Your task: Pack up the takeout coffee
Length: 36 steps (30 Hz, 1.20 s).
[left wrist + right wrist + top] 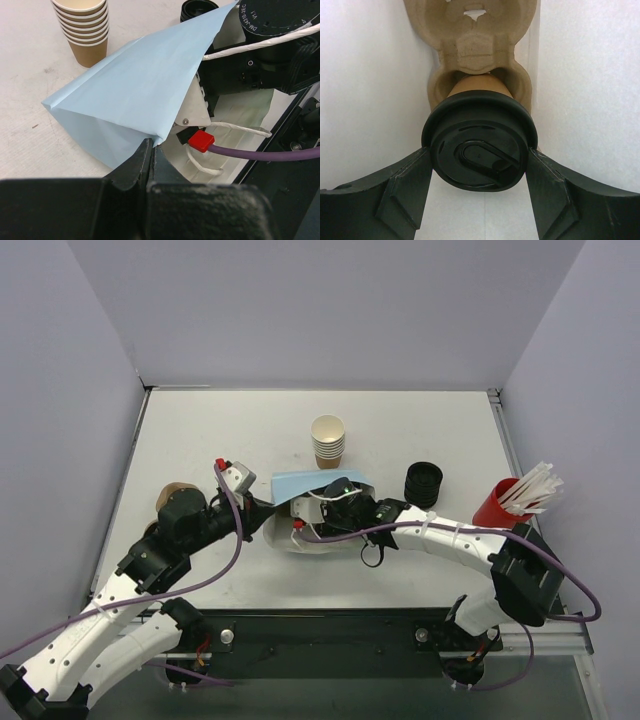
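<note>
Two hands: left hand (150, 148) clenched on the bag (135, 85) rim; right hand (479, 162) grasping the takeout coffee (480, 82) by its lid (470, 130).
Coffee: between the right hand's fingers (405, 190), seated in the pulp carrier (470, 47) just beyond them.
Risk: withdrawing before letting go could lift the cup out or pop the lid off.

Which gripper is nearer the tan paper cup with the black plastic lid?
Right: the right gripper clasps the lidded tan paper cup; the left gripper pinches the blue paper bag's edge.
</note>
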Tool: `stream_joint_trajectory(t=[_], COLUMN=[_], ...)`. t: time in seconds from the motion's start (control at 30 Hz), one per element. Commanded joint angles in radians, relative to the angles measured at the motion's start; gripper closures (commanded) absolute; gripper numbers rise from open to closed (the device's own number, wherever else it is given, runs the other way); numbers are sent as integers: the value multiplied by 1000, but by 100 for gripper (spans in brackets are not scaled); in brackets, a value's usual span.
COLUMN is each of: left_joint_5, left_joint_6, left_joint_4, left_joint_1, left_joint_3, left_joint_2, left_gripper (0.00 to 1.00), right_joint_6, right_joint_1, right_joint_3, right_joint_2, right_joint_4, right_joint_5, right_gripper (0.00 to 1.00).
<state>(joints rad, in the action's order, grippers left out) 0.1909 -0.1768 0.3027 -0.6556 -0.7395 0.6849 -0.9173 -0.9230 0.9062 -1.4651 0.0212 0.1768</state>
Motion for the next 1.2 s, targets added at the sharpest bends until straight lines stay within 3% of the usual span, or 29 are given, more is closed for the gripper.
stream_joint_trajectory(t=[0.0,0.2,0.5,0.73,1.17], left_joint_5=[21,21,25,22,18], left_joint_6=[-13,-13,-4,2,30], left_joint_4=[-11,-19,-25,-24,-1], left_joint_1=[-7,-7,-7,-7,-7], left_joint_3=[-60,-57,-64,-61,-84], left_joint_2=[-4,-1,8,5,24], left_gripper=[100,100,100,100,100], right_joint_6=[52,63,89,101,120], right_joint_1=[21,24,35,35,36], right_joint_3=[6,13,34,51,99], right_joint_2=[-47,-61,-70,-55,-1], right_joint_4=[-66,-67,-72,-87,-156], right_joint_5=[10,15,30,44,33], right_gripper=[56,56,48,33,16])
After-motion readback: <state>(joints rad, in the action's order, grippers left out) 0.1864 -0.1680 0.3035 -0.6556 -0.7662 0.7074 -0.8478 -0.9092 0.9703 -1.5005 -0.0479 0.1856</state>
